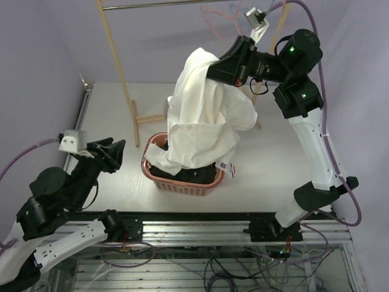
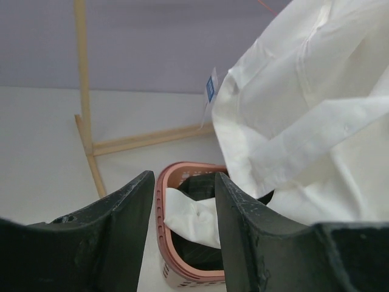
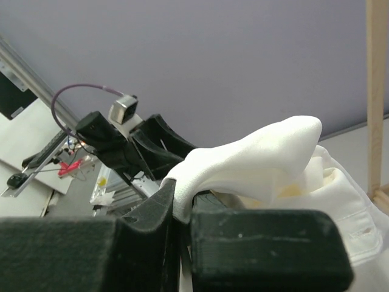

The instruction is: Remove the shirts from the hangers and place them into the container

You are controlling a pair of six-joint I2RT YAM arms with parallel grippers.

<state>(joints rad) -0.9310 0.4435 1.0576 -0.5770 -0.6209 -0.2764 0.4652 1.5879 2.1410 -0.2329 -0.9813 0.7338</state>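
Note:
My right gripper [image 1: 211, 68] is raised high over the table's middle, shut on a fold of the cream-white shirt [image 1: 203, 118]. The right wrist view shows that cloth pinched between the fingers [image 3: 181, 196]. The shirt hangs down, its lower end draped over the salmon-pink container [image 1: 159, 182]. Inside lies the dark pinstriped shirt [image 2: 196, 185], with a white sleeve end [image 2: 191, 219] on top. A thin pink hanger [image 1: 211, 23] hangs at the rack's top. My left gripper [image 1: 113, 151] is raised at the left, open and empty, pointing at the container [image 2: 163, 231].
The wooden rack upright [image 1: 118, 73] and its foot bar [image 1: 149, 118] stand behind the container, with a metal rod [image 1: 158, 5] across the top. A small white and blue tag [image 1: 226, 169] hangs at the container's right side.

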